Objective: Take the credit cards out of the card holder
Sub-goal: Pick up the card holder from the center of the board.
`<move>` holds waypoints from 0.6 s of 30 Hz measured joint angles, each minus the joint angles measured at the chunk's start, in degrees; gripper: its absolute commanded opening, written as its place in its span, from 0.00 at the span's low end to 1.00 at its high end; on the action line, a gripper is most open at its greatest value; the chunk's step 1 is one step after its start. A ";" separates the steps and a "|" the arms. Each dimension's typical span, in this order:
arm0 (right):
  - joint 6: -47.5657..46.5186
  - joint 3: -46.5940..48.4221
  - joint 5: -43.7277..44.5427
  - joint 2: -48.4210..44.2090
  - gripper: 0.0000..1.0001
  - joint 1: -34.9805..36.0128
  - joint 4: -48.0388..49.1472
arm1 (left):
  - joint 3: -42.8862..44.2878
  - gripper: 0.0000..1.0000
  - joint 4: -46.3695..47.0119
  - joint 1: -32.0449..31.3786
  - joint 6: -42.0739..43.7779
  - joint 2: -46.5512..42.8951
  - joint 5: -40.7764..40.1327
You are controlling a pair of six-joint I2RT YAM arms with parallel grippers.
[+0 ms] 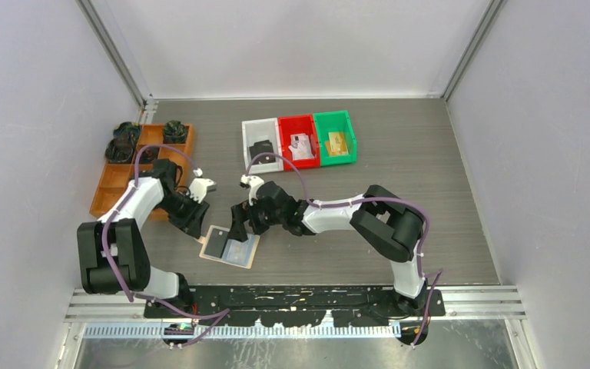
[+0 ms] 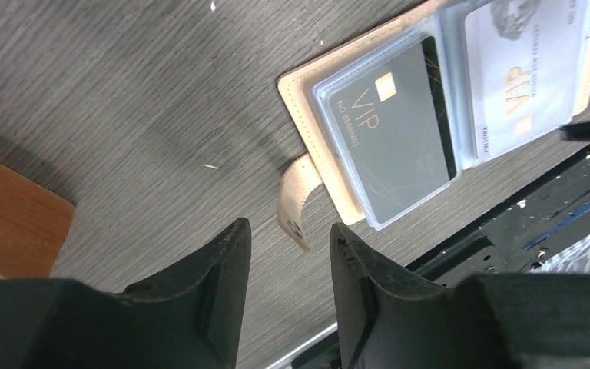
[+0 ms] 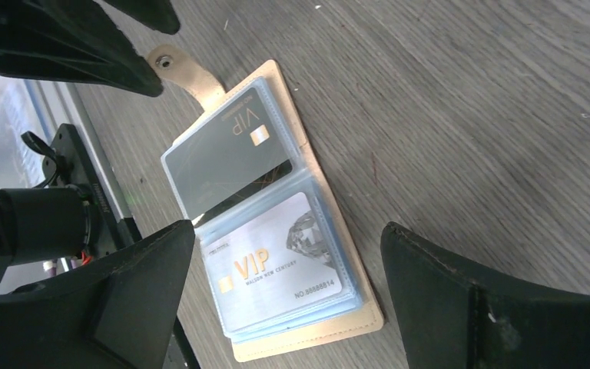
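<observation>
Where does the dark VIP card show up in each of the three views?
Top external: the dark VIP card lies in the left half of the open card holder, low and left of centre.
Left wrist: upper right of centre.
Right wrist: upper left of centre.
Shared landmark: the silver VIP card right beside it.

A robotics lab test cell: plain pale panels [image 1: 38,92] on aluminium rails [image 1: 119,58] wall in a grey wood-grain tabletop [image 1: 399,154], with coloured sorting bins [image 1: 296,119] upper centre and a bolted mounting plate [image 1: 299,296] along the bottom.
</observation>
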 measured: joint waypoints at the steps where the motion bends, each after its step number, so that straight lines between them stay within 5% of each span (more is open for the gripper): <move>1: 0.20 0.00 -0.35 0.00 0.96 0.07 0.22 | -0.50 0.44 0.48 -0.17 0.07 0.17 -0.55; 8: 0.83 0.00 -1.77 -0.02 0.95 0.11 1.09 | -1.55 0.41 3.26 -1.07 -0.04 1.31 -1.88; 18: 1.27 0.00 -4.98 0.00 0.96 -0.59 1.27 | -2.95 0.06 6.78 -2.08 -0.50 1.18 -2.89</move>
